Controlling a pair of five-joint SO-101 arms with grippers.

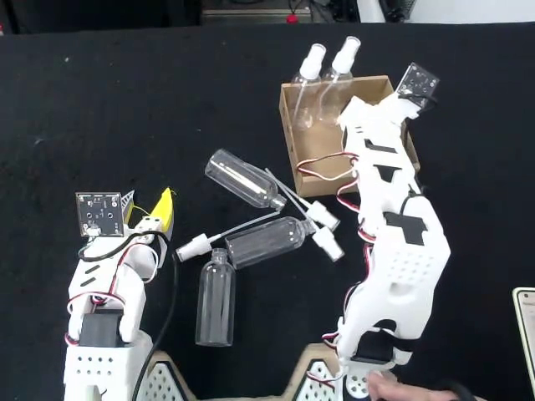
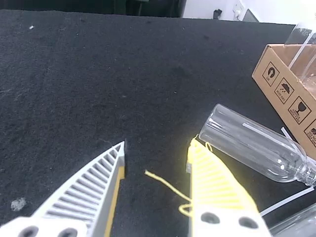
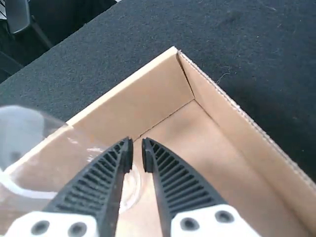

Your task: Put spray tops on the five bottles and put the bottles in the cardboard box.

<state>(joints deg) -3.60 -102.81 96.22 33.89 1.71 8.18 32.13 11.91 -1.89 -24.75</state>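
**Bottles (image 1: 267,241) loose beside cardboard box (image 1: 288,134); left claw (image 2: 155,150) nearer**

Cardboard box taken as landmark. Inside, against its far wall: two capped bottles (image 1: 308,93), standing. Outside, on the side facing the arm bases: three lying flat. Closest bottle (image 1: 242,178) just beside the box wall, base end away from the box, neck end toward it. Middle bottle (image 1: 266,242) farther out, neck also boxward. Farthest bottle (image 1: 216,301) well apart, neck bare.

Right claw (image 3: 137,143) down inside the box, pinched almost together on nothing. Left claw well apart from the box, beyond the closest bottle, partly open and empty. Judged the nearer arm: closest bottle's base just past its yellow finger (image 2: 212,192), long axis running on toward the box.

Three spray tops (image 1: 326,219) scattered by the necks, none plainly seated.
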